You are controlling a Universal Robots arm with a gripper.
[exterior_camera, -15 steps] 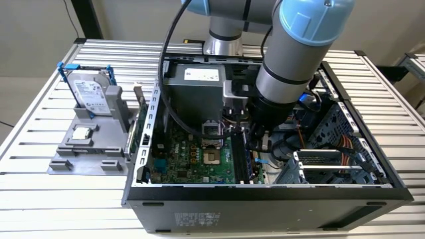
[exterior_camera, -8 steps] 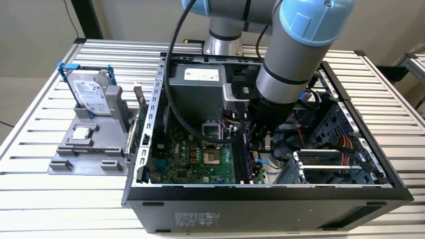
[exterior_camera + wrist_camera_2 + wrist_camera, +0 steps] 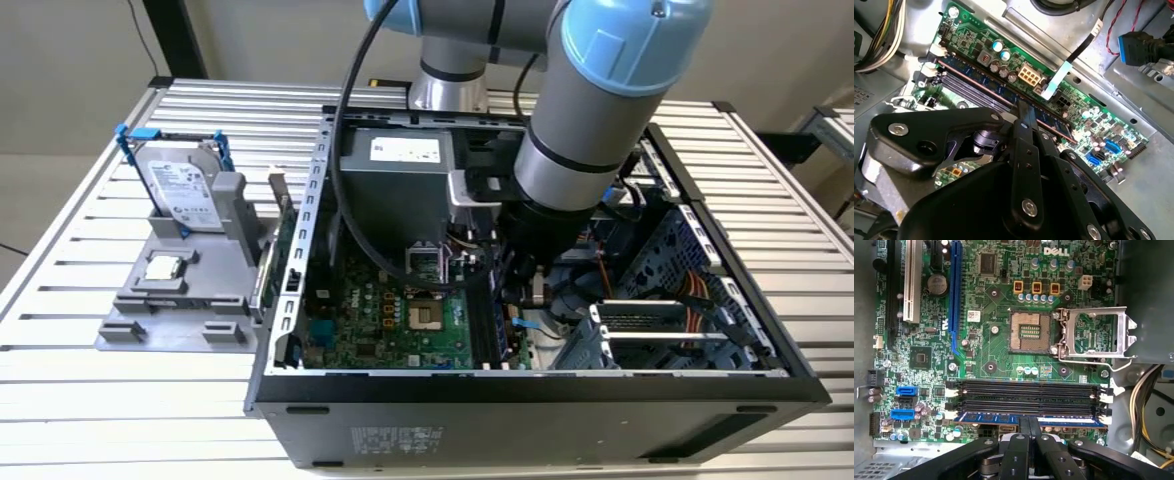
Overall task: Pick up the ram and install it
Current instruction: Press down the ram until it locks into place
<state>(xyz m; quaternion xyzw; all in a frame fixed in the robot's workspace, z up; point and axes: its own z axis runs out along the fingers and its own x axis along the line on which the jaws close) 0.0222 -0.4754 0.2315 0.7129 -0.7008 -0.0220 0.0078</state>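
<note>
Open computer case (image 3: pixel 534 385) on the slatted table (image 3: pixel 80 400), and the arm (image 3: pixel 587 110) reaches straight down into it. Off to the exterior view's left, outside the case, a grey holder (image 3: pixel 174 315) carries a silver hard drive (image 3: pixel 184 192) with blue rails and a small square processor chip (image 3: pixel 163 266). Inside, the green motherboard (image 3: pixel 989 340) lies flat, its processor socket (image 3: pixel 1026 335) bare and the metal retention frame (image 3: pixel 1094 335) swung up beside it. A blue expansion slot (image 3: pixel 955 290) and a white one (image 3: pixel 912 280) run along the left part of the board in the first wrist view. A bundle of yellow and black cables (image 3: pixel 1146 400) curls at the board's edge, close to the end of the memory slots (image 3: pixel 1029 392); in the second wrist view a flat black cable (image 3: pixel 1079 52) with a pale tip crosses above the board.

Now the gripper (image 3: pixel 1030 426): its black fingers (image 3: pixel 1025 125) are drawn close together, pinched on the ram (image 3: pixel 1004 418). The ram sits on edge in the memory slot nearest the gripper, running the length of it, blue-green edge up, with empty black slots just beside it. The fingers grip it around mid-length.
</note>
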